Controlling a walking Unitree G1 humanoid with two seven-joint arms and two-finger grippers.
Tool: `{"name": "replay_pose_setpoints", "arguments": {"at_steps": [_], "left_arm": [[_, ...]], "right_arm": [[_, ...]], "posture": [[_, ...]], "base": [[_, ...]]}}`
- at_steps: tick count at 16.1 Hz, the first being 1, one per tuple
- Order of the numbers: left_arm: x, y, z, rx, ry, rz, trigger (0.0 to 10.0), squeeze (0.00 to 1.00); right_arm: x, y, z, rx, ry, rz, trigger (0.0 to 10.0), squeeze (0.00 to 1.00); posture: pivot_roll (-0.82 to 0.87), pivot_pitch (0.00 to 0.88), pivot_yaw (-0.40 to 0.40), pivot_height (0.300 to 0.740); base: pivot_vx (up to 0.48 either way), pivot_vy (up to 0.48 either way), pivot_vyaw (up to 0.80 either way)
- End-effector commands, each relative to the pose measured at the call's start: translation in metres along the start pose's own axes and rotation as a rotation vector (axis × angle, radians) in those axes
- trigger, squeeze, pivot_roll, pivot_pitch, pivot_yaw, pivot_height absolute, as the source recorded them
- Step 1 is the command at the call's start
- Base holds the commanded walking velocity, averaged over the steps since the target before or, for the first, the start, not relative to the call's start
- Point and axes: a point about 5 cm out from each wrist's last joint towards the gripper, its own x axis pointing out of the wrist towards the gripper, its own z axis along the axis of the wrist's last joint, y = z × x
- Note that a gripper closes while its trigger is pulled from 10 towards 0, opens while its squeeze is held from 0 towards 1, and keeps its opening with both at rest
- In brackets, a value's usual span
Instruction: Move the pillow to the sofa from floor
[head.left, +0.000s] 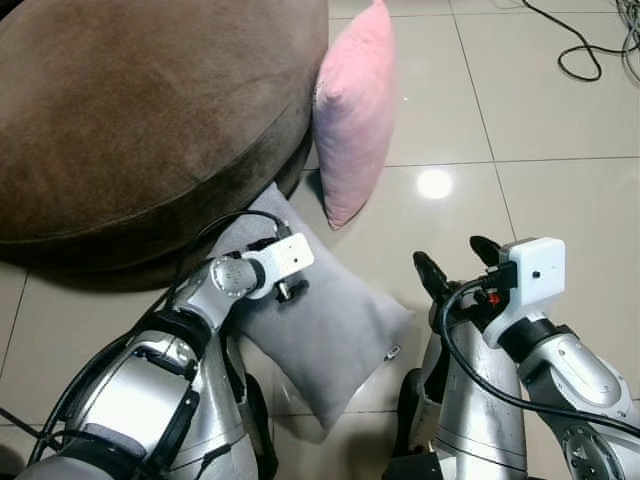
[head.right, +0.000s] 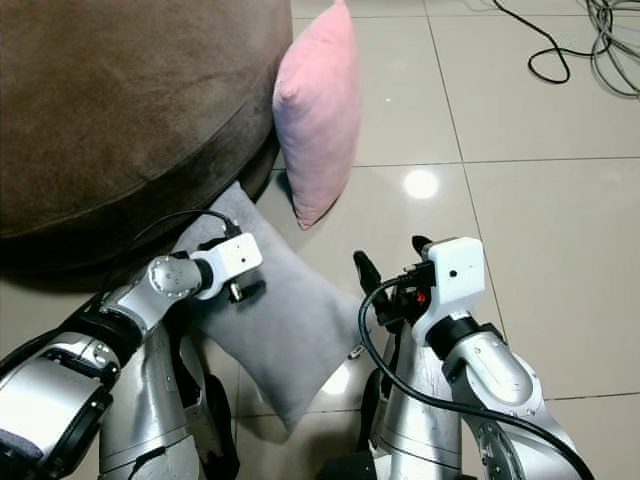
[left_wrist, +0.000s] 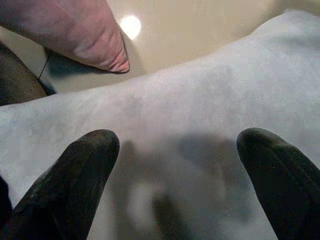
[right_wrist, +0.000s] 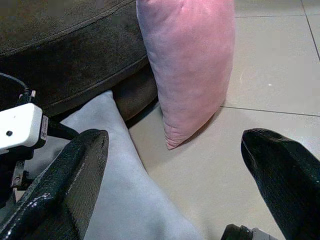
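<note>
Glossy beige floor tiles (head.left: 560, 120) are crossed by dark grout lines; black cables (head.left: 590, 40) are looped at the far right corner.

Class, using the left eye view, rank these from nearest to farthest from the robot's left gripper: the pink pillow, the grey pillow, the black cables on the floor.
1. Grey pillow: directly beneath the open left gripper, flat on the tiles.
2. Pink pillow: farther ahead, standing on edge against the brown sofa.
3. Black cables: far corner, to the robot's right.
</note>
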Motion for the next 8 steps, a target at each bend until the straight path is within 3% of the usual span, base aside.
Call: {"name": "replay_pose_setpoints", "arguments": {"at_steps": [1, 8], "left_arm": [[-0.001, -0.008, -0.012, -0.007, 0.041, -0.027, 10.0, 1.0], [0.006, -0.033, -0.029, 0.032, 0.169, -0.04, 10.0, 1.0]], "right_arm": [[-0.003, 0.002, -0.004, 0.001, 0.016, 0.005, 10.0, 0.0], [-0.014, 0.007, -0.004, 0.011, 0.017, -0.012, 10.0, 0.0]], "posture": [[-0.01, 0.332, 0.055, 0.42], [-0.06, 0.342, 0.072, 0.42]], "base": [[0.0, 0.0, 0.0], [0.0, 0.0, 0.0]]}}
